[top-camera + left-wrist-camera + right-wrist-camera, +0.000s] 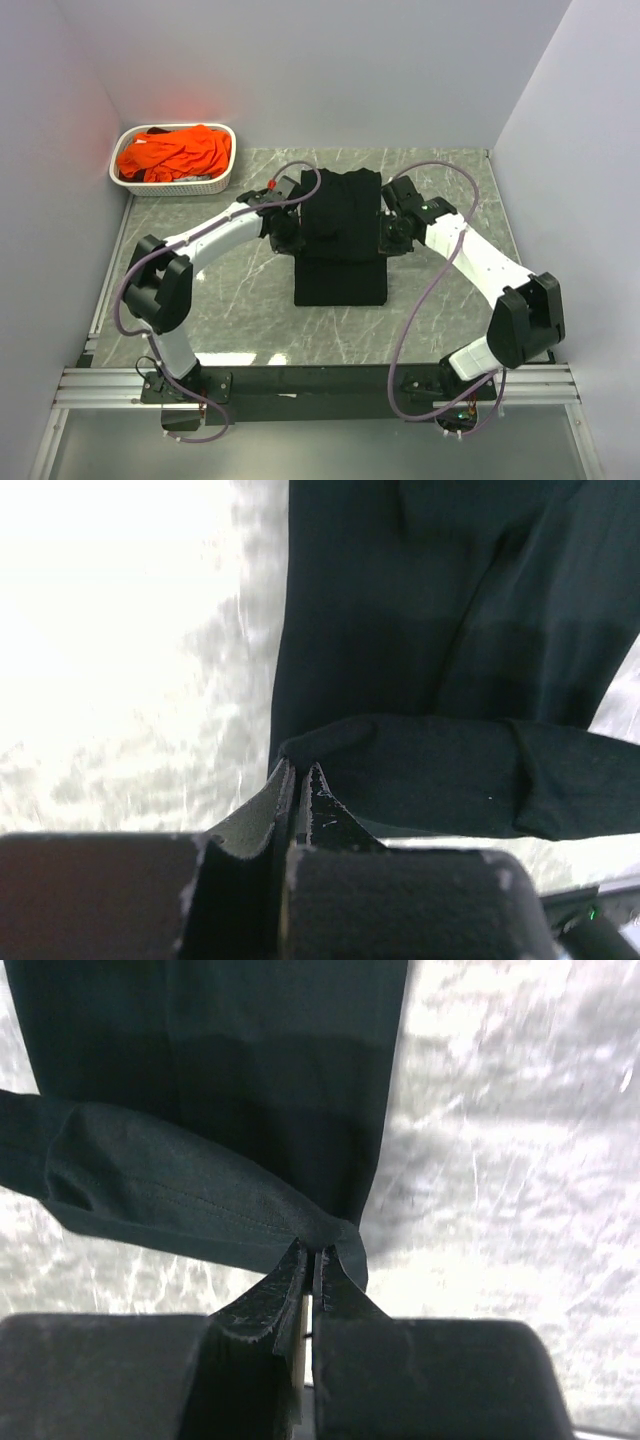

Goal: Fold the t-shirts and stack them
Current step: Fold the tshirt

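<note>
A black t-shirt (340, 240) lies lengthwise in the middle of the marble table, its near part lifted and being doubled over the far part. My left gripper (285, 232) is shut on its left edge, and in the left wrist view a fold of black cloth (420, 770) runs from the pinched fingertips (298, 770). My right gripper (392, 236) is shut on the right edge; the right wrist view shows a hemmed fold (200, 1200) caught at its tips (312, 1252). Orange t-shirts (178, 152) lie bunched in the basket.
A white latticed basket (216, 183) stands at the table's far left corner against the wall. Grey walls close in the left, back and right sides. The metal rail (320, 385) with both arm bases runs along the near edge.
</note>
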Controlling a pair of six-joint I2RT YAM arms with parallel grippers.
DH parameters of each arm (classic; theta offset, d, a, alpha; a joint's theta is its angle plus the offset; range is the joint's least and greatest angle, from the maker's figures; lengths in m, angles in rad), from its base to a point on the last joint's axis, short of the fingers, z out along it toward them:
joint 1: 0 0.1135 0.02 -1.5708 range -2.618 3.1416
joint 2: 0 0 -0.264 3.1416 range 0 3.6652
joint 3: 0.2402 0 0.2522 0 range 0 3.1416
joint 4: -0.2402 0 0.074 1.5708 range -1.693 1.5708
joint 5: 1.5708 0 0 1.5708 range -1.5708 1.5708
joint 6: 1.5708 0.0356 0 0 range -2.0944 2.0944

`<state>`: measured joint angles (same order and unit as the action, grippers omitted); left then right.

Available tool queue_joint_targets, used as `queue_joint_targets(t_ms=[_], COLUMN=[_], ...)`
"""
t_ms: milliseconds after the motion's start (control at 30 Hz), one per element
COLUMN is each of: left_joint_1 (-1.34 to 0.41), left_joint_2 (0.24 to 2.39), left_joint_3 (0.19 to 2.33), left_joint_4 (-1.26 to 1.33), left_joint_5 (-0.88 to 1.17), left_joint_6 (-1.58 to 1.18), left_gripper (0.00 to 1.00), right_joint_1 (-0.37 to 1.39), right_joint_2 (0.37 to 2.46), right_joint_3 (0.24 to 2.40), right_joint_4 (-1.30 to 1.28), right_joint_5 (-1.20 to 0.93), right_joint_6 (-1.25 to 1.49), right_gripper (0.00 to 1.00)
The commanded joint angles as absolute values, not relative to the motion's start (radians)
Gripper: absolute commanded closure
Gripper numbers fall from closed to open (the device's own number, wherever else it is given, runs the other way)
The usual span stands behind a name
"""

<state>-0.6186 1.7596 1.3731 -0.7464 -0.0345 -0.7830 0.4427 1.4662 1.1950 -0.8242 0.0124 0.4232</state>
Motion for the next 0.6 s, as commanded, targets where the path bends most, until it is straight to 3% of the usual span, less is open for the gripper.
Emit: queue_joint_targets(t_ms=[0, 567], left_joint_1=[-0.594, -0.552], left_joint_2=[1.792, 1.94], left_joint_3=[1.443, 1.543], left_joint_4=[-0.698, -0.562], left_joint_5=[-0.1, -0.173], left_joint_6=[-0.733, -0.65], left_gripper=[0.99, 0.99], right_joint_1=[0.42, 0.338], right_joint_2=[1.505, 1.664], right_joint_3=[1.252, 1.264], right_joint_4=[-0.767, -0.592], right_joint_5=[0.048, 0.003], right_joint_6=[0.385, 0.388], right_gripper=[1.0, 1.0])
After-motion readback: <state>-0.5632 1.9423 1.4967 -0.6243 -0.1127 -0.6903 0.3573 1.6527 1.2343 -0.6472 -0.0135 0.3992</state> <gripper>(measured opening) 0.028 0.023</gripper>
